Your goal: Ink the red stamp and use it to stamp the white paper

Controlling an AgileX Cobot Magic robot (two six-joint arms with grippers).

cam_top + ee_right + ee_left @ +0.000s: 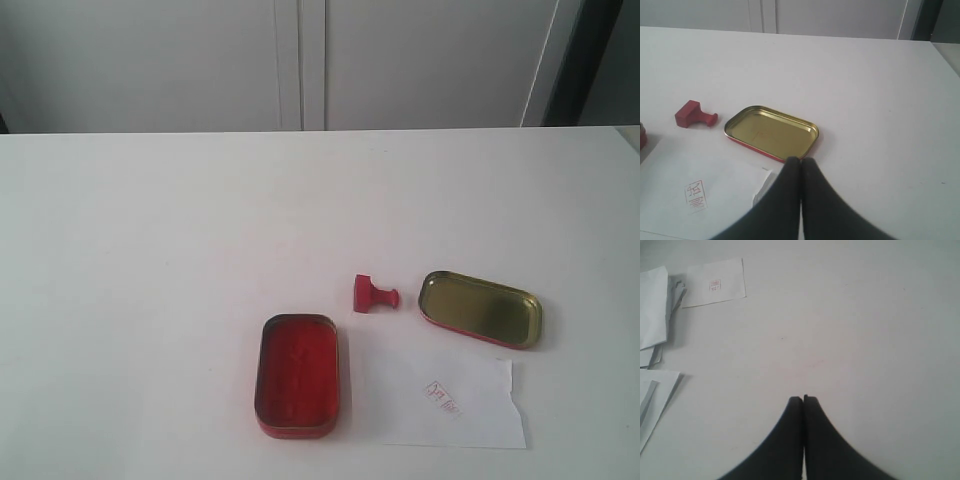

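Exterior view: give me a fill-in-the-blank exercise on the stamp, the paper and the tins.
The stamp lies on its ____.
The paper carries a print coloured ____.
The lid lies with its open side facing ____.
The left claw and right claw are both ____.
Missing words: side; red; up; shut.

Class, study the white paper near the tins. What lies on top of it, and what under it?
On the white paper only a red stamped mark shows; the red stamp lies off it, on its side. Whatever is under the sheet is covered.
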